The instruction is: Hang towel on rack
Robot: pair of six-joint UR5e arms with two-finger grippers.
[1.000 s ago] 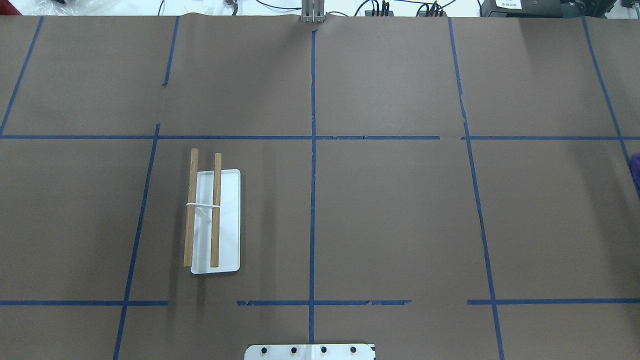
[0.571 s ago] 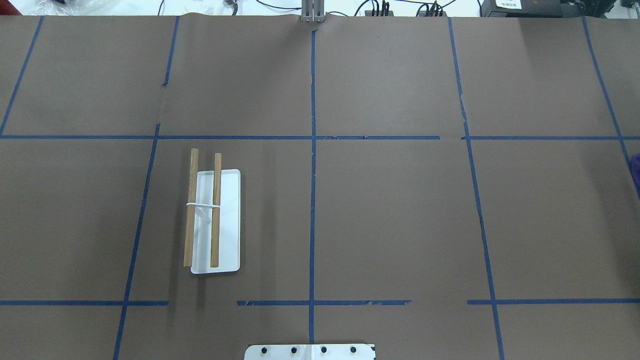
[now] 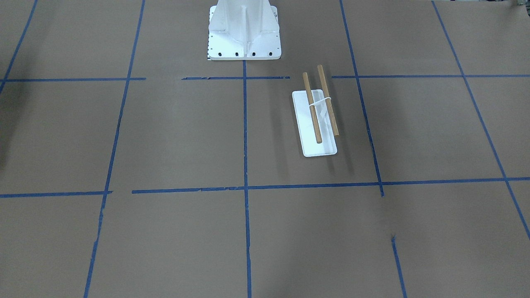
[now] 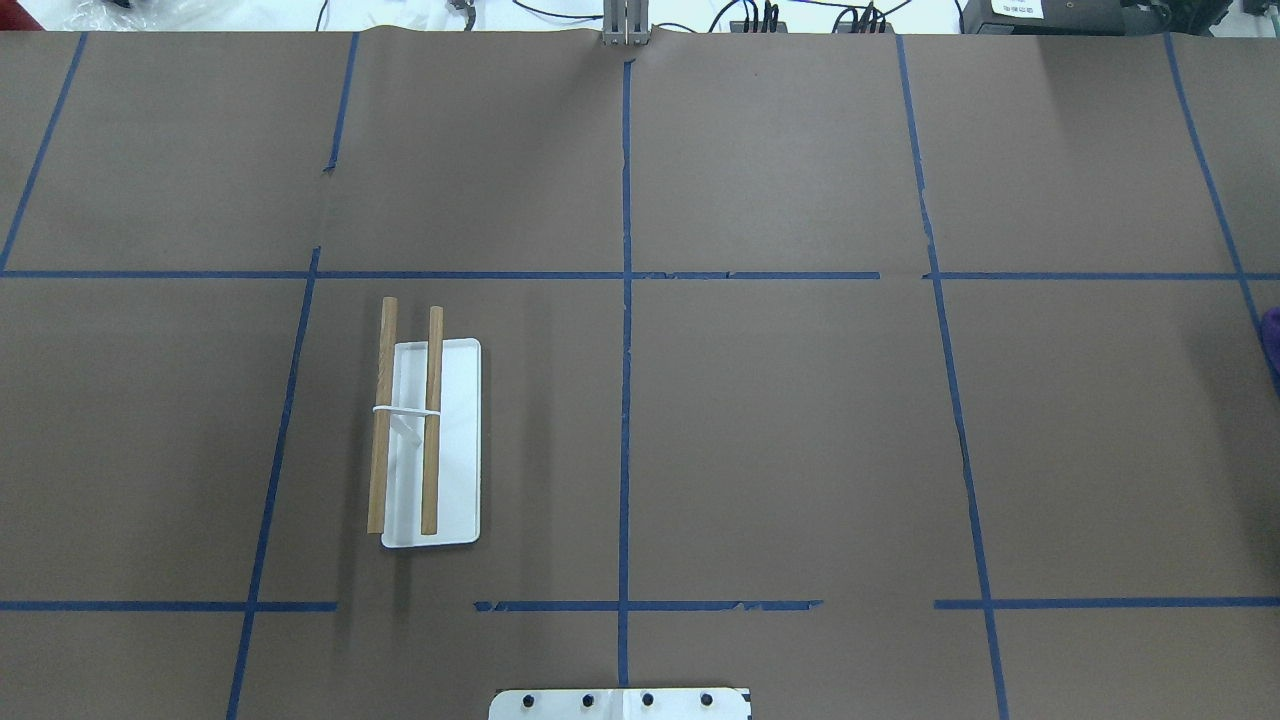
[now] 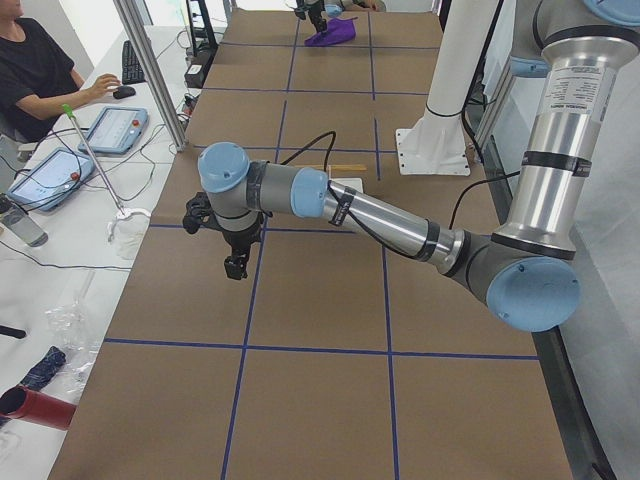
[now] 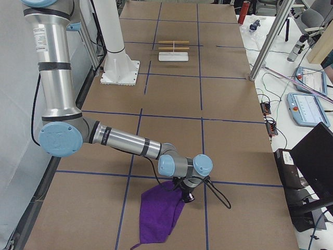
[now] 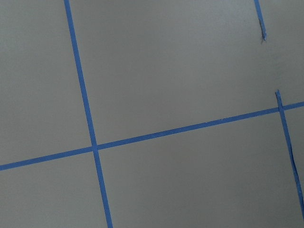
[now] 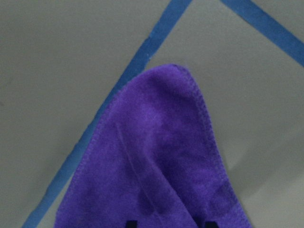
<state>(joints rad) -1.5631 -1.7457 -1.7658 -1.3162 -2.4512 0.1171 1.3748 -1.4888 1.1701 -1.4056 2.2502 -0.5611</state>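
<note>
Jaws of the right gripper point(image 6: 187, 197) are closing on a raised fold of the towel point(image 6: 158, 214). In the right wrist view its 2 dark fingertips point(image 8: 130, 223) show at the bottom edge, with purple cloth bunched between them. Most of the towel lies spread on the brown table point(image 4: 800, 420) near the end on the robot's right, with one edge lying over a blue tape line point(image 8: 142, 52). In the overhead view only a purple sliver shows at the right border. Whether the left gripper point(image 5: 236, 266) is open or closed I cannot tell; it hangs pointing down above the table near the opposite end, and its wrist camera sees only paper and tape. The rack point(image 4: 455, 450) stands on the robot's left half, well apart from the towel, with its 2 wooden dowels point(image 4: 432, 420) parallel above the white base, not far from the white pedestal point(image 3: 244, 33).
</note>
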